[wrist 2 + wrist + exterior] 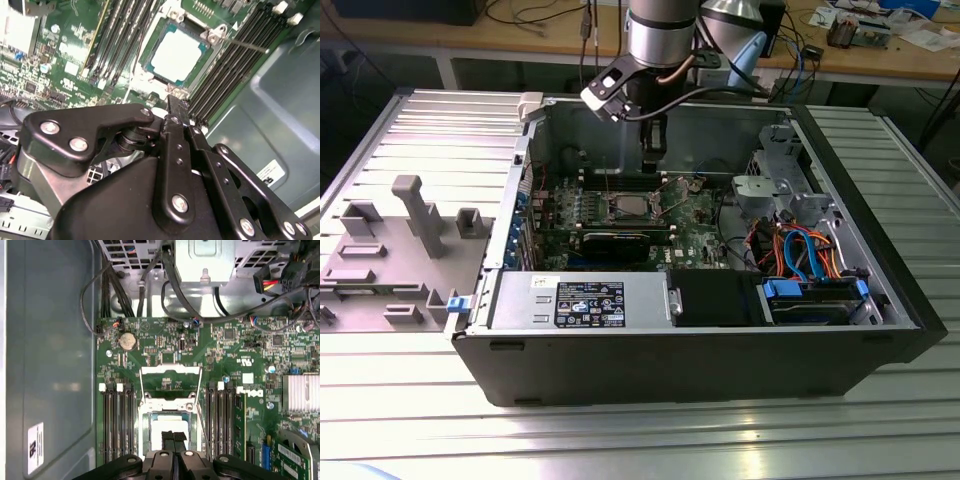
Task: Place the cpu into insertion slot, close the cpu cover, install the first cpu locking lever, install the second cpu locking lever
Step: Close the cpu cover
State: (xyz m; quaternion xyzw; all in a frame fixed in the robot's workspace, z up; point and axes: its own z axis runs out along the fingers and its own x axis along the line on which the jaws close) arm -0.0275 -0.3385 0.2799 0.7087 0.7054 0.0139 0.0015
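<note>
The cpu [168, 426] lies flat in the insertion slot [168, 407], its silvery face up, on the green board; in the second wrist view the cpu [177, 54] shows a green rim. The cpu cover [170, 371] stands flipped open beyond the slot, toward the drive cage. A thin locking lever [245, 45] sticks out beside the slot. My gripper [173, 435] hovers well above the cpu with its black fingers pressed together and nothing between them. From the exterior view the gripper [655, 165] hangs inside the open case, above and slightly right of the cpu [625, 207].
Black memory slots [117, 420] flank the socket on both sides. A metal drive cage [770, 190] and coloured cables [800, 250] crowd the exterior view's right. A grey labelled power supply [585, 300] and a black drive box [715, 298] sit at the case front. A grey fixture tray [390, 250] lies outside, left.
</note>
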